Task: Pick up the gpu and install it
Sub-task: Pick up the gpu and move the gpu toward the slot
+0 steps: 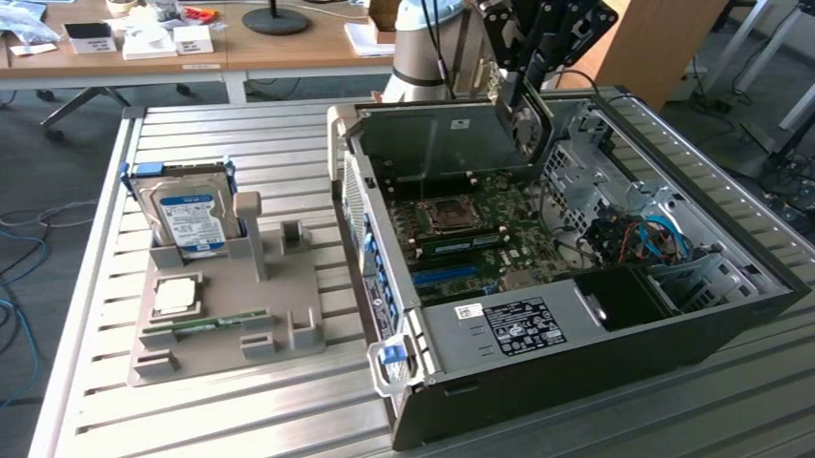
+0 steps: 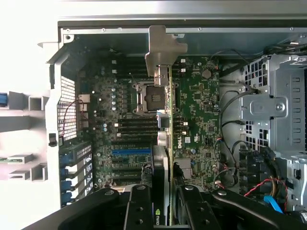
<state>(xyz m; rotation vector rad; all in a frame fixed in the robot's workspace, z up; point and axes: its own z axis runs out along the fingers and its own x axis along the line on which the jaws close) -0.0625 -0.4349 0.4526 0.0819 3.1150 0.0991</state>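
Silvery bracket (image 2: 163, 48) at its far end, the gpu (image 2: 162, 167) hangs edge-on over the motherboard (image 2: 201, 110) inside the open computer case (image 1: 713, 315) — jaws closed partway, clamping its two faces.

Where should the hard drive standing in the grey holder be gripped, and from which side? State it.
Probably best: grip the hard drive by its exposed upper half, coming from above and clamping across its broad faces. It stands on end in the grey holder, whose slot covers its lower end; blue rails line its narrow sides.
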